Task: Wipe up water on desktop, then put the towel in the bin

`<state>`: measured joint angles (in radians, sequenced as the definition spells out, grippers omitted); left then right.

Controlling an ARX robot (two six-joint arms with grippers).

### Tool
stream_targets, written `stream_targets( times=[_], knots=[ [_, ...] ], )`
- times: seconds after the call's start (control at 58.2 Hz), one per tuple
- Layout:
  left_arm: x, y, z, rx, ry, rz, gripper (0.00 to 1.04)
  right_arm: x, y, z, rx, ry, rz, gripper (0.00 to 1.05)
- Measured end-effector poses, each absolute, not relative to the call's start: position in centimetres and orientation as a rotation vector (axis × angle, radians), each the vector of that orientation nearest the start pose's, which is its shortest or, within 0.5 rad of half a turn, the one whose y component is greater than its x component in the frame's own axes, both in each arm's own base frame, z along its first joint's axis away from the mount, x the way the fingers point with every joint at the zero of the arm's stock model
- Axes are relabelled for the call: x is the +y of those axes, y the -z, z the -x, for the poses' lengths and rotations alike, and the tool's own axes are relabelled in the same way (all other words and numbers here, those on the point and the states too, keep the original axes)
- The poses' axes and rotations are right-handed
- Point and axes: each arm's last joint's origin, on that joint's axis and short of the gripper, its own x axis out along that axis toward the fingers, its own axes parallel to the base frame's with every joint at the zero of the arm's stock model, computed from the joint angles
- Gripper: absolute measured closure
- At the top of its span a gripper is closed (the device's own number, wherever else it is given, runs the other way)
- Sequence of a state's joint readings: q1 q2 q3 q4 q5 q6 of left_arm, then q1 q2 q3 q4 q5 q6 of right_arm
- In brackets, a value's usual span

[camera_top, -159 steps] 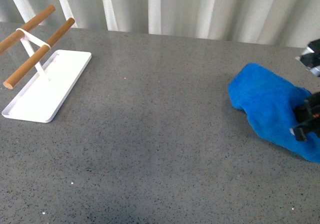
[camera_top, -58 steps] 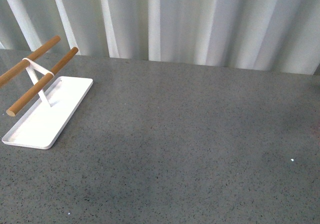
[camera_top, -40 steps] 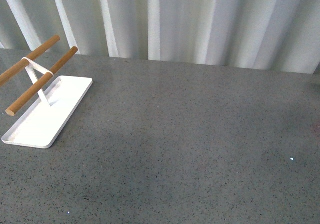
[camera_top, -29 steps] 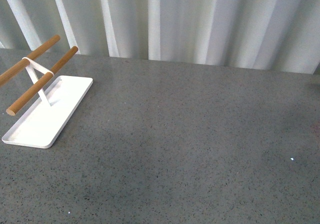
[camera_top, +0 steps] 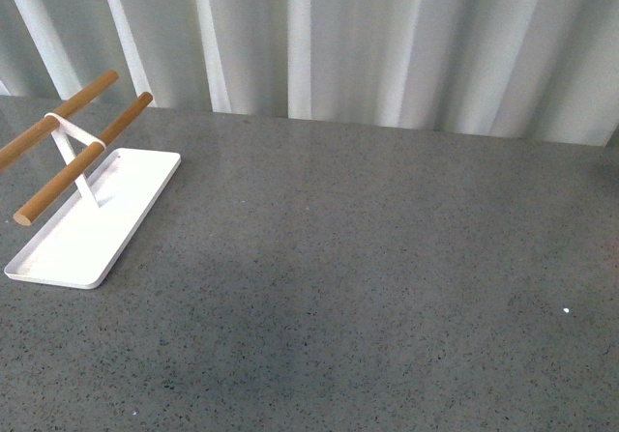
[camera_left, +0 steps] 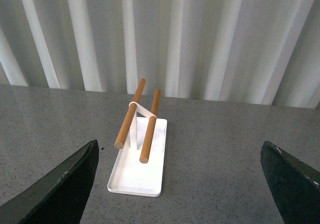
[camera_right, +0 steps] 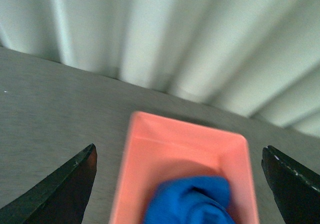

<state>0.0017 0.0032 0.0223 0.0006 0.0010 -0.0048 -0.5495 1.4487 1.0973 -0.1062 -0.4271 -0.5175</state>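
desktop (camera_top: 368,277) fills the front view, dark grey and speckled, with no pooled water that i can make out; one bright speck near 4 o'clock, too small to identify. white tray (camera_top: 92,221) with its two wooden bars (camera_top: 82,157) sits at about 9 o'clock in that view and also shows in the left wrist view (camera_left: 137,166). neither arm appears in the front view.

pink bin (camera_right: 182,159) lies under the right wrist camera, blurred. towel (camera_right: 192,201), bright blue and bunched, is inside the bin, low against the near wall. right gripper (camera_right: 180,184) has its fingers wide apart on either side of the bin, nothing between them. left gripper (camera_left: 182,181) also spread, empty, over bare desktop facing the tray.

judgement: wiping looks done and the drop into the bin looks made; step in hand is the release. next move likely calls only for lifting the right arm clear of the bin rim without snagging the cloth.
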Motion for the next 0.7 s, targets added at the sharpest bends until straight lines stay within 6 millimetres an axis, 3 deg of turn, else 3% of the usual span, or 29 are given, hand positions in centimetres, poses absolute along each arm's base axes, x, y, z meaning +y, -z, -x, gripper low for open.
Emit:
stream_targets(
  times=[0.172,0.361,0.447,0.498,0.567,0.636,0.704],
  knots=[
    [0.0,-17.1,-9.6,-0.020,-0.001,0.005,0.07,-6.5,-29.1,-25.2,0.362,-0.262,0.358,0.07],
    [0.0,-17.1,-9.6,-0.020,-0.001,0.005,0.07,0.5,-25.9,-22.0,0.335,-0.449,0.420,0.07],
    [0.0,-17.1,-9.6,-0.020,-0.001,0.005,0.07,0.9,-24.7,-21.7,0.339,-0.446,0.396,0.07],
    [0.0,-17.1,-9.6,-0.020,-0.001,0.005,0.07,0.7,-23.6,-22.0,0.329,-0.347,0.367,0.10],
    [0.0,-17.1,-9.6,-0.020,0.000,0.005,0.07,0.2,-21.3,-21.6,0.200,-0.088,0.249,0.24],
    [0.0,-17.1,-9.7,-0.019,-0.001,0.005,0.07,-0.1,-20.0,-20.4,0.098,-0.011,0.145,0.36],
    [0.0,-17.1,-9.6,-0.020,0.000,0.005,0.07,0.0,-20.1,-19.3,0.016,-0.005,0.080,0.50]
  ],
)
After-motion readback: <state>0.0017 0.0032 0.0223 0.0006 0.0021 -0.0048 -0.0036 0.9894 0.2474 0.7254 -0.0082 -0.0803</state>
